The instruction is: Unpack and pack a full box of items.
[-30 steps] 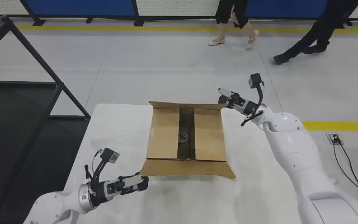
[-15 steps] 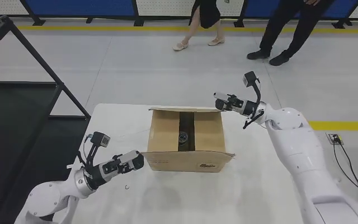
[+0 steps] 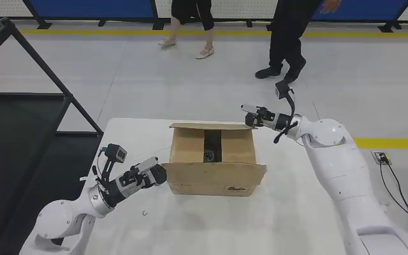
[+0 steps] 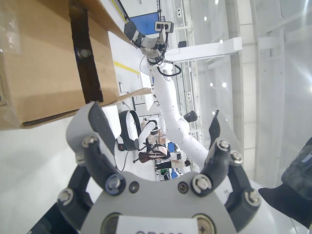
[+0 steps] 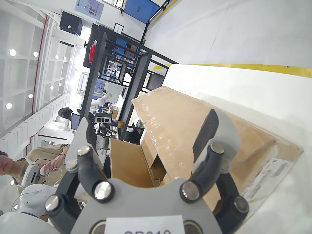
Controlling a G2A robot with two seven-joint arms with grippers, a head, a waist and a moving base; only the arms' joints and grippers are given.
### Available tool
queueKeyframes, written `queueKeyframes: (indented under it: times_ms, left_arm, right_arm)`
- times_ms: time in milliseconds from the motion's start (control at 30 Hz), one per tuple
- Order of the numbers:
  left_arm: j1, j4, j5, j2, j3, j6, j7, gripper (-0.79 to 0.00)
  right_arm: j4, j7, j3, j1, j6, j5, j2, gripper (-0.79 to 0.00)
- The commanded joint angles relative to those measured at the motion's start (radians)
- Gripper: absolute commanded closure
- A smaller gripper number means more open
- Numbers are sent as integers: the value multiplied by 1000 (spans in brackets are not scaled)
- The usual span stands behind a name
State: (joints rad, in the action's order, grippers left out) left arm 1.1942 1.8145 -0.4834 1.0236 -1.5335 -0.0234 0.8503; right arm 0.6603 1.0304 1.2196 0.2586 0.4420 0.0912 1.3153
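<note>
When viewed from above, found the cardboard box (image 3: 237, 148) upright near the middle of the white bench (image 3: 299, 217). Noted its two inner flaps lying flat with a dark gap between them, and a small round dark item (image 3: 208, 154) down in that gap. Saw the near flap raised along the near edge and the far flap raised along the far edge. Located the left end effector (image 3: 155, 174) just beside the box's near left corner, released, fingers spread wide, holding nothing. Located the right end effector (image 3: 248, 115) at the far right corner, by the end of the far flap, likewise released, fingers well apart, with the flap's edge showing between them in the right wrist view. Could not tell whether either finger touched the cardboard.
</note>
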Motion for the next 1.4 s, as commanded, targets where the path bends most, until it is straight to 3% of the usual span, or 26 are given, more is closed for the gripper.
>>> queueKeyframes:
  times_ms: [0, 133, 567, 900, 1167, 1367]
  left_arm:
    - [0, 0, 0, 0, 0, 0, 0, -785]
    - [-5, 0, -4, 4, 7, 14, -71, -785]
    - [-110, -49, 20, 28, 117, 61, -295, -785]
    - [-108, -53, 23, 29, 119, 65, -309, -785]
    - [-139, -63, 53, 46, 179, 102, -447, -785]
    - [-175, -88, 77, 60, 231, 114, -508, -785]
  right_arm:
    - [0, 0, 0, 0, 0, 0, 0, -785]
    - [52, -29, -1, 30, -47, -1, -3, -785]
    - [299, 56, 18, 125, -359, -25, -37, -785]
    - [307, 14, 26, 140, -371, -21, -39, -785]
    - [362, 35, 22, 167, -542, 4, -47, -785]
    - [393, 58, 18, 179, -614, 34, -51, -785]
